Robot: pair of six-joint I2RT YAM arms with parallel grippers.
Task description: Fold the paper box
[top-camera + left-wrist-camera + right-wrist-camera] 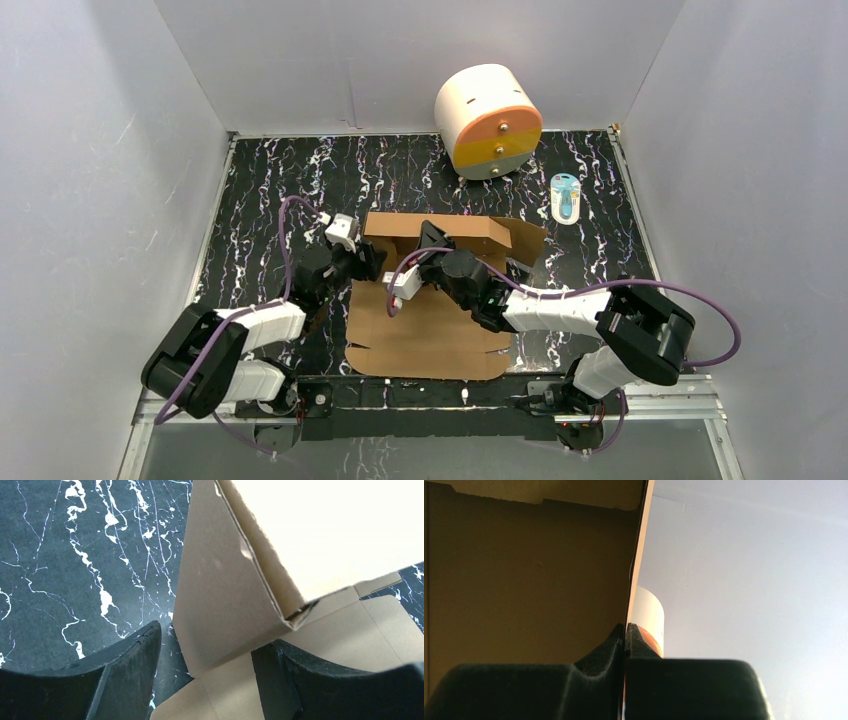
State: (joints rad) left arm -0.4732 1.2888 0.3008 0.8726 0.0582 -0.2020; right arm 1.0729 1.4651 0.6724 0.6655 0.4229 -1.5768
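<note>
Closest: right gripper [625, 632] pinching box [524, 570] wall so it stands | left gripper [206, 647] spread astride flap [220, 605], prob bracing

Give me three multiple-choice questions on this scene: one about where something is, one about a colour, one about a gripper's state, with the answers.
1. Where is the white cylinder?
A. at the table's far edge, beyond the paper box
B. on top of the box
C. at the near edge

2. What colour is the small item right of the cylinder?
A. red
B. light blue
C. green

3. How is the right gripper?
A. open, above bare table
B. shut on the cylinder
C. shut on a wall of the box

Answers:
1 A, the top view shows it past the box, by the back wall.
2 B, it reads pale blue against the black table.
3 C, the right wrist view shows both fingers pressed on the cardboard edge.
</note>
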